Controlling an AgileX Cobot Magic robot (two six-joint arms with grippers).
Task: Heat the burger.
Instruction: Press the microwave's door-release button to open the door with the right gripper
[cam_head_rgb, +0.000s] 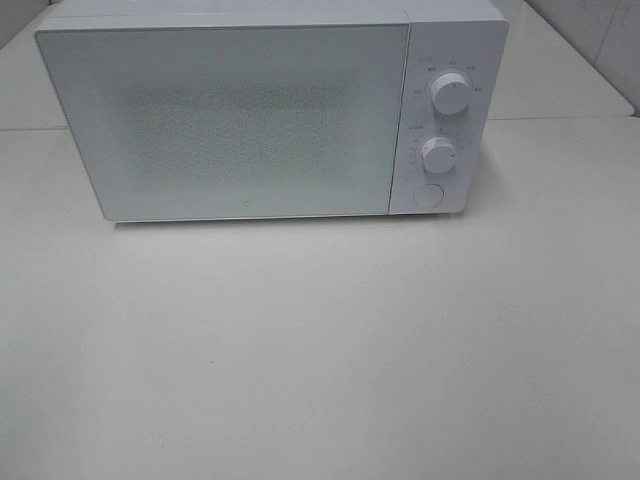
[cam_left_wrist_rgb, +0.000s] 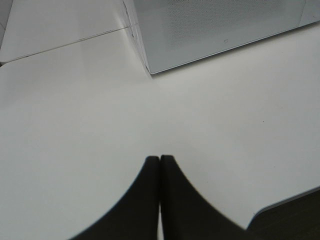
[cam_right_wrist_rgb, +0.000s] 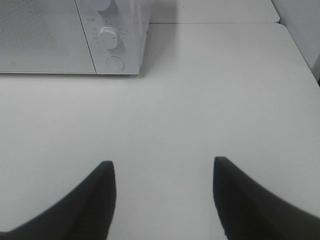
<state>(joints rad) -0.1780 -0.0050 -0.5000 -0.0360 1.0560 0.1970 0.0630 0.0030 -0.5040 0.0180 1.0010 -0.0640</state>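
The burger is out of view in every frame. A white microwave (cam_head_rgb: 270, 110) stands at the back of the table with its door shut; two knobs (cam_head_rgb: 451, 95) and a round button (cam_head_rgb: 428, 196) sit on its right panel. The left wrist view shows my left gripper (cam_left_wrist_rgb: 160, 159) shut, its dark fingertips pressed together over bare table, off the microwave's (cam_left_wrist_rgb: 215, 30) front corner. My right gripper (cam_right_wrist_rgb: 164, 165) is open and holds nothing, hovering above the table in front of the microwave's control panel (cam_right_wrist_rgb: 111, 37). Neither arm appears in the exterior high view.
The white table (cam_head_rgb: 320, 350) spreads out in front of the microwave. A seam between table sections runs behind it (cam_head_rgb: 560, 118). The table's edge and a dark floor show at a corner of the left wrist view (cam_left_wrist_rgb: 295, 215).
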